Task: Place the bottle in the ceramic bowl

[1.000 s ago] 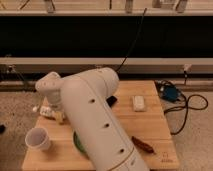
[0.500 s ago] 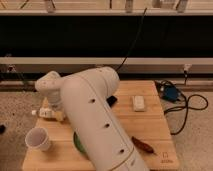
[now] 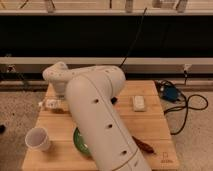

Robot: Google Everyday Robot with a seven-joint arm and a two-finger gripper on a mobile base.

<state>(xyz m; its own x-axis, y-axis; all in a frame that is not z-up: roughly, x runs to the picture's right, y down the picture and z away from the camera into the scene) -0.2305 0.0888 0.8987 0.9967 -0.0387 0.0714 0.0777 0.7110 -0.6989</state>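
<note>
The bottle (image 3: 50,104), small and whitish, shows at the left of the wooden table, at the end of my arm. My gripper (image 3: 60,103) is right by it, mostly hidden behind the big white arm link; I cannot tell whether it holds the bottle. The green ceramic bowl (image 3: 78,140) sits near the front of the table. Only its left edge shows, since the arm covers the rest. The bottle is behind the bowl and to its left, not in it.
A white cup (image 3: 38,139) stands at the front left. A white rectangular block (image 3: 139,103) lies at the right, and a brown object (image 3: 145,146) near the front right. A blue device (image 3: 170,93) with cables lies off the table's right edge (image 3: 165,135).
The arm's end near the bottle has shifted slightly up and away from the front of the table. The cup, bowl and block have not moved.
</note>
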